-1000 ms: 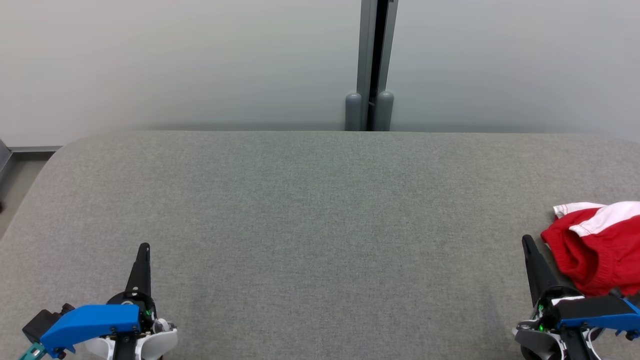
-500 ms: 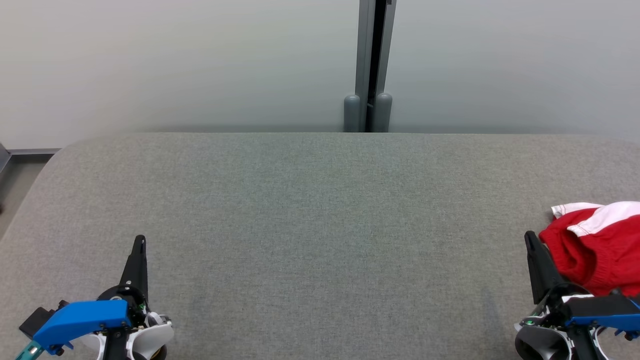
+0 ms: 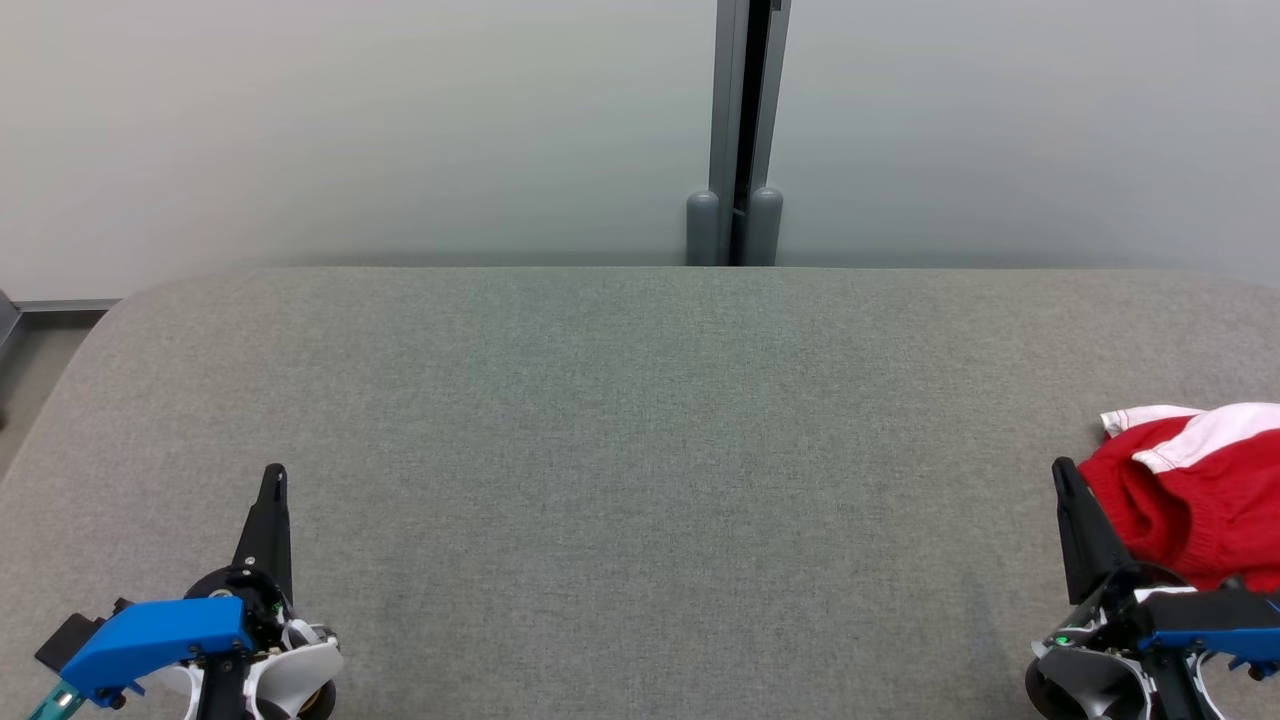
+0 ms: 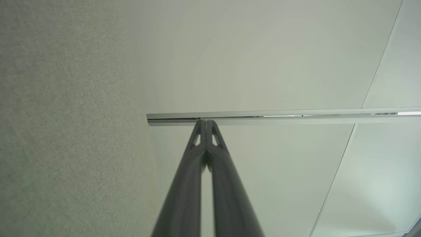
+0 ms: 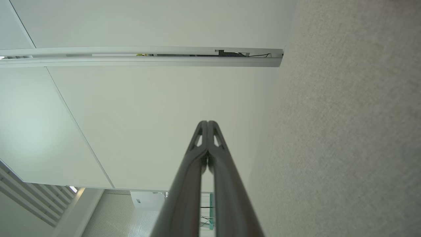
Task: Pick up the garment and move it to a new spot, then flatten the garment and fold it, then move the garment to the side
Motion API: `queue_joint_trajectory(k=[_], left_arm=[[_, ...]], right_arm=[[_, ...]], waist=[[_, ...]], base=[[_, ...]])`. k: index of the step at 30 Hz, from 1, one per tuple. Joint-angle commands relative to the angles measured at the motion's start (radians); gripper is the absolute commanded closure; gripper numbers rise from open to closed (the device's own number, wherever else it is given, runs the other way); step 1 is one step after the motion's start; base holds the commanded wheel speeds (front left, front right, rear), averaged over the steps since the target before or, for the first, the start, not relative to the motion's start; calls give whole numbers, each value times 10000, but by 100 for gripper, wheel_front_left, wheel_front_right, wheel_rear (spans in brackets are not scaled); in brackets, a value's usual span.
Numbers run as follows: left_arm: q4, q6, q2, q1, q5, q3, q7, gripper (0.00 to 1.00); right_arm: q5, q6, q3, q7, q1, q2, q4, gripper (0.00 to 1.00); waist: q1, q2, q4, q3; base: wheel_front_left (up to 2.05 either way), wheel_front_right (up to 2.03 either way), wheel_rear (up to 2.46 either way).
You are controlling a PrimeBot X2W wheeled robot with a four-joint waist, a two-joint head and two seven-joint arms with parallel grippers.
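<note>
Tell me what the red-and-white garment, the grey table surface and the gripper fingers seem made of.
Garment: soft matte knit, perhaps cotton; it slumps in loose folds, and the red edge looks ribbed.
Table surface: woven fabric cover, matte; fine speckled weave shows, possibly padded given rounded corners.
Gripper fingers: dark plastic, likely; smooth, slightly sheened, with cut-out tips.

Open passage lay across the grey cushioned surface [image 3: 640,450] from 8 to 2 o'clock; a crumpled red-and-white garment [image 3: 1190,500] blocked 4 o'clock, just beside the right gripper [image 3: 1063,472]; wall [image 3: 350,120] and post [image 3: 735,130] closed 12 o'clock
</note>
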Motion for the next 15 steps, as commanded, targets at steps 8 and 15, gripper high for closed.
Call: queue_joint_trajectory(k=[8,15], left_arm=[[-40,-46,-19,-93,-29,25,40,100],[-40,-46,-19,-93,-30,24,39,100]], right_arm=[[26,4,-20,27,-88,-62,-34,100],[26,4,-20,26,-88,-62,-34,100]], waist=[[0,-1,0,0],[0,-1,0,0]], base=[[0,0,0],[0,0,0]])
